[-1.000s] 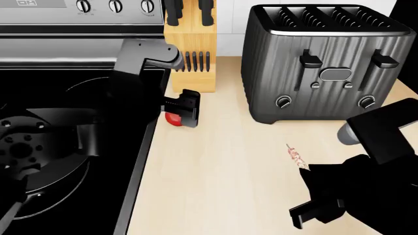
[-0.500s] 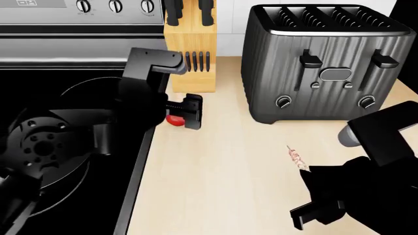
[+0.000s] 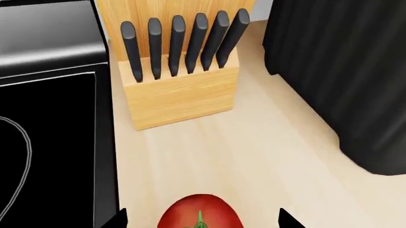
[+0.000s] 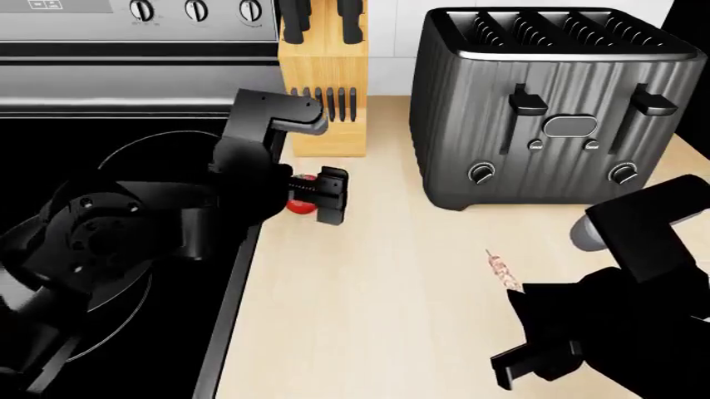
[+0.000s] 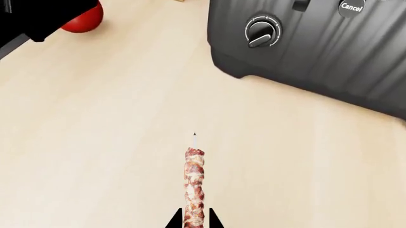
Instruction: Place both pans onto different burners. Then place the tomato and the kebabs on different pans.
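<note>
Now tomato (image 3: 199, 218) sits betw. left gripper (image 3: 201, 219) fingers, seemingly ungripped.

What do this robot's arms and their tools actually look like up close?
Both arms are matte black and built from chunky, angular blocks. The left arm has a round disc-shaped joint housing ringed with small bolt holes and a grey cylindrical cap at one joint. The right arm shows a similar grey cap. The left tool and the right tool both end in flat black fingers. No cables or markings show.
</note>
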